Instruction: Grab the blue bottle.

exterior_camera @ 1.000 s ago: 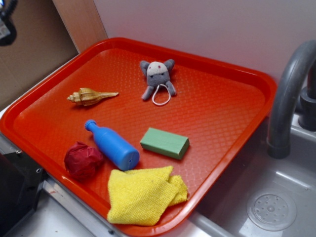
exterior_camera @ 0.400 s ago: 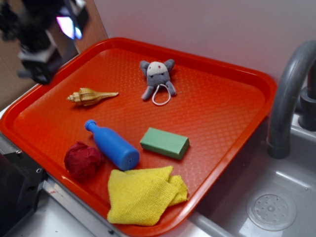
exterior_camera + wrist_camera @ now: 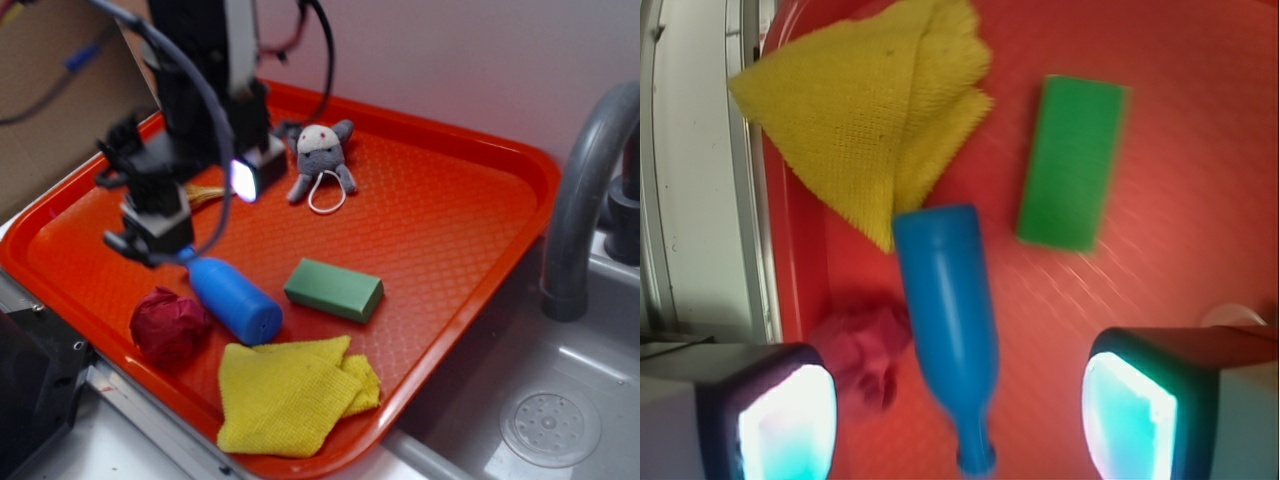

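Observation:
The blue bottle (image 3: 236, 298) lies on its side on the red tray (image 3: 450, 230), cap toward the far left, base toward the yellow cloth. My gripper (image 3: 195, 212) hovers open over the bottle's neck end and hides the cap in the exterior view. In the wrist view the bottle (image 3: 948, 320) runs lengthwise between my two lit fingers (image 3: 785, 420), with wide gaps on both sides, and my gripper (image 3: 958, 425) is centred near its neck. Nothing is held.
A green block (image 3: 333, 290) lies just right of the bottle. A yellow cloth (image 3: 290, 395) touches its base, and a crumpled dark-red ball (image 3: 167, 323) sits to its left. A grey plush toy (image 3: 320, 160) and a seashell (image 3: 208, 196) lie farther back. A faucet (image 3: 585, 190) and sink (image 3: 550, 420) are at right.
The arm has come in from the upper left and descended over the tray to above the bottle's neck. The seashell is now mostly hidden. No object has moved.

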### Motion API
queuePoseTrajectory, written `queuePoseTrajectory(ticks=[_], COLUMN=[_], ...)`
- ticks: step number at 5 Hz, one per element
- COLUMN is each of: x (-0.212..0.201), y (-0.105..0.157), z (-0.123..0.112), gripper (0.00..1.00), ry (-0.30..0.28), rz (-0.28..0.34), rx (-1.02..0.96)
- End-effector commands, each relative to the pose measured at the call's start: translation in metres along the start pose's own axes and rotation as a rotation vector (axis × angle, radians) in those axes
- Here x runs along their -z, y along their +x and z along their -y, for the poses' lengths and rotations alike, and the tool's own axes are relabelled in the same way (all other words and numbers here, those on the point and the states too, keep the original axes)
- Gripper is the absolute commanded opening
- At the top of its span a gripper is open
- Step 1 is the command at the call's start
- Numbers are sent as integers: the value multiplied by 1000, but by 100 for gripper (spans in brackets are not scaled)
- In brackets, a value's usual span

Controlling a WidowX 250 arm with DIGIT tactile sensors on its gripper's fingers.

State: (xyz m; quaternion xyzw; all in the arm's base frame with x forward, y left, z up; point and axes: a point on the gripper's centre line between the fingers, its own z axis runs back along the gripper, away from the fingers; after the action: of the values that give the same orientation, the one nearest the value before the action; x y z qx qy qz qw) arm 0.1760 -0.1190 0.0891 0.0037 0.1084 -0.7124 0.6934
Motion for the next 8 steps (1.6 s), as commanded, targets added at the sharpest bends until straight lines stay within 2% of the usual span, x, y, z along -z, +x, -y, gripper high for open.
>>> queuePoseTrajectory(ticks=[1,2,3,4,5,6,7,8], x=[42,62,75,78,54,7,-42,-87], y=[17,21,27,23,16,-11,-34,-57], z=[23,28,24,25,23,6,-14,-10], gripper=[100,100,100,0,0,0,0,0], ry=[0,36,144,167,237,374,339,253], rz=[-72,-74,-50,-30,-3,132,246,281], rx=[46,5,-132,-167,-329,-592,-850,-1102])
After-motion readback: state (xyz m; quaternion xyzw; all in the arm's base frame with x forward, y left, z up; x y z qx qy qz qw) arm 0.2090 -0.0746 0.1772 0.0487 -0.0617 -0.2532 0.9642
